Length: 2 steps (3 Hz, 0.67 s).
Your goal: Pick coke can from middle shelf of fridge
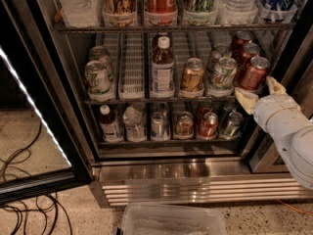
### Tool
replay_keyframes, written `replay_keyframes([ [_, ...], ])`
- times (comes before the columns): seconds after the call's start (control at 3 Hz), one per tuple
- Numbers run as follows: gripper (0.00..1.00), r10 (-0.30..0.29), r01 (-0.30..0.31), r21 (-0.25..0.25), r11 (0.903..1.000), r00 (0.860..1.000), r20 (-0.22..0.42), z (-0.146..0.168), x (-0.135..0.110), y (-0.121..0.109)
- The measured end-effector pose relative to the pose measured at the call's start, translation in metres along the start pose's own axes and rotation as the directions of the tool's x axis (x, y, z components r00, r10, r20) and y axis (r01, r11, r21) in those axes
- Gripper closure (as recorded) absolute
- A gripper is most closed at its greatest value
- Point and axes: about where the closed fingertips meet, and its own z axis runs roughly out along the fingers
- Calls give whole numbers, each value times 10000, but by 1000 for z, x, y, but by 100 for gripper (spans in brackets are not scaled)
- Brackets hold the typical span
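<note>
The fridge (pixel 195 185) stands open, its glass door (pixel 34 106) swung out to the left. On the middle shelf (pixel 132 101), three red coke cans stand in the far-right lane; the front coke can (pixel 253 72) is at the shelf's front edge. My gripper (pixel 259 93), pale and on a white arm, comes in from the right. It is open, just in front of and slightly below the front coke can. One fingertip (pixel 244 100) is left of the can's base and the other (pixel 274 84) is right of it. It holds nothing.
On the same shelf stand a green-and-white can (pixel 222 73), a gold-brown can (pixel 191 75), a bottle (pixel 162 65) and more green-and-white cans (pixel 98 76). The lower shelf holds cans and bottles. A clear plastic bin (pixel 171 219) and cables (pixel 19 214) lie on the floor.
</note>
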Motion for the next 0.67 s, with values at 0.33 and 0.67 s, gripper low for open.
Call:
replay_keyframes([
  [0.33,37,115,-115,37,9999,9999,64,4,2,-1],
  [0.67,37,196,-196,26,9998,9997,117,10,3,0],
])
